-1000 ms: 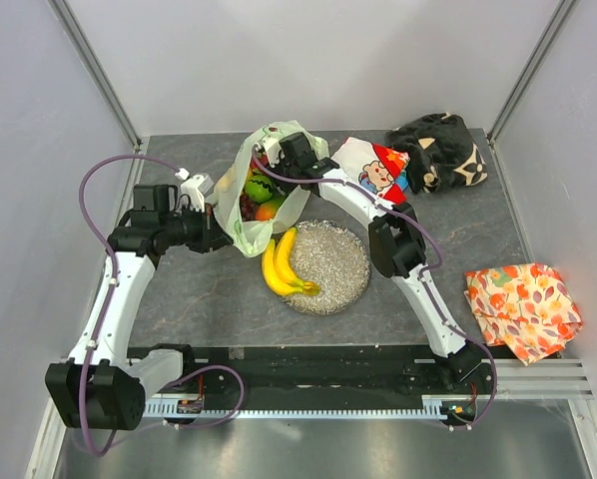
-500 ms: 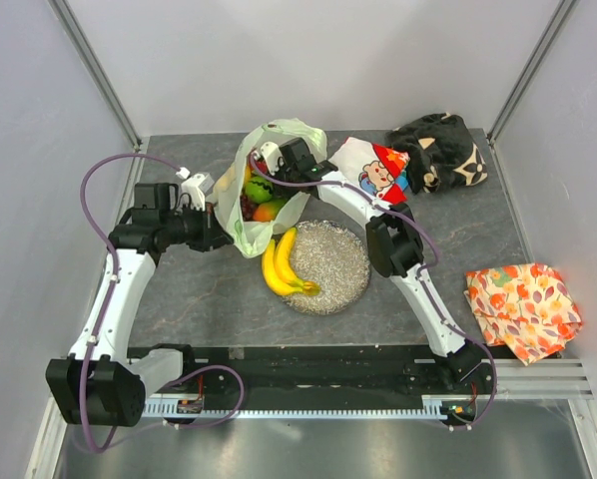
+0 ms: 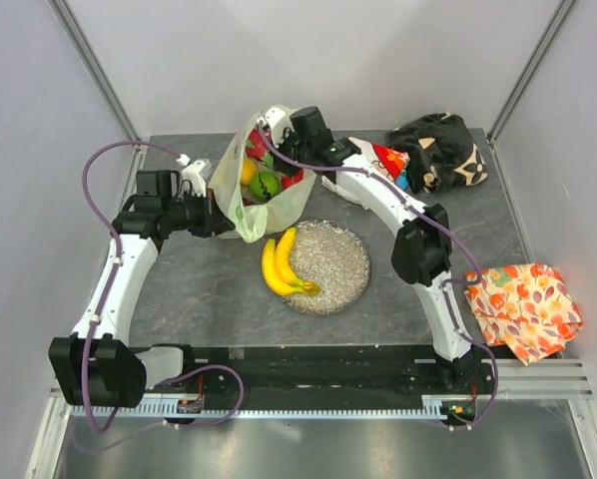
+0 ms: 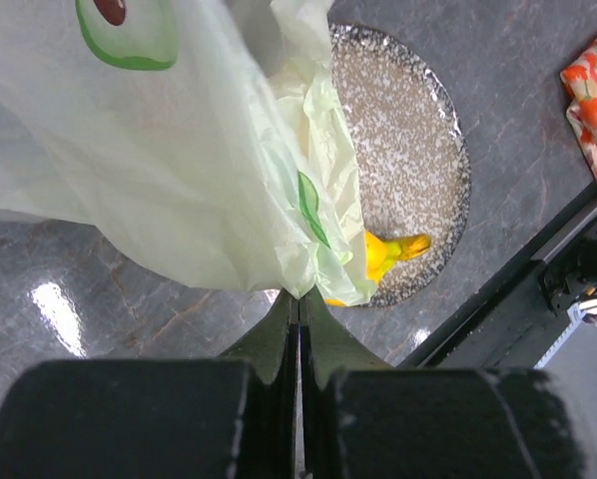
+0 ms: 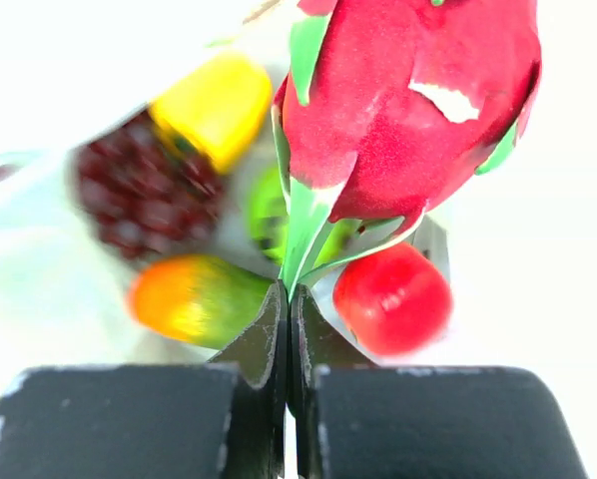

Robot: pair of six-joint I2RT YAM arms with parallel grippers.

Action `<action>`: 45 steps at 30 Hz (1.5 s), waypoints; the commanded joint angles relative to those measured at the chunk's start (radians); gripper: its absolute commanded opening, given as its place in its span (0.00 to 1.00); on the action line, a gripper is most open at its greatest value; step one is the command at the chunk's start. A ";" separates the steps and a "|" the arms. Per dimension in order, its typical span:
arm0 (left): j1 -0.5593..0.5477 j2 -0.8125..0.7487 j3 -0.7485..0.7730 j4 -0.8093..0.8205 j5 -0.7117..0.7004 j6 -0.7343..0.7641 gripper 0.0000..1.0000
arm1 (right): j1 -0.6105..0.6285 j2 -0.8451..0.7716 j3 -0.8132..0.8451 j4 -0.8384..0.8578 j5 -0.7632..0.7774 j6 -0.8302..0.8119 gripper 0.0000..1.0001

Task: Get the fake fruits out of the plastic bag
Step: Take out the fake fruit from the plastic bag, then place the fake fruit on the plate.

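L gripper (image 4: 298,295): jaws pressed together on a fold of the plastic bag (image 4: 169,170) at its lower edge. The bag sits at the rear of the table, left of centre. The film looks thin, crinkly and limp, and would likely slip or tear under a hard pull, so hold bunched folds, not a single layer.

Loose inside the bag are grapes (image 5: 144,190), a yellow pepper (image 5: 214,105), a mango (image 5: 194,299), a small watermelon and an apple (image 5: 390,297). All look light, hard and glossy; the round ones will probably roll.

R gripper (image 5: 287,291): jaws closed on a green leaf tip of the dragon fruit (image 5: 408,100), approx. at the bag mouth above the rest. This hold is narrow and off-centre, so the fruit may swing or drop — a grip across the body would be safer.

The bananas (image 3: 279,267) lie on the left side of the dish (image 3: 343,269), outside the bag.
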 commanded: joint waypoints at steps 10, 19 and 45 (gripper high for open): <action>0.003 0.015 0.071 0.151 -0.096 -0.074 0.02 | 0.004 -0.361 -0.094 -0.178 -0.136 0.057 0.00; 0.003 0.047 0.066 0.208 -0.094 -0.111 0.02 | 0.027 -0.832 -0.759 -0.204 -0.198 -0.251 0.00; 0.003 0.036 0.060 0.196 -0.086 -0.117 0.02 | 0.013 -1.084 -1.205 0.009 0.017 -0.174 0.01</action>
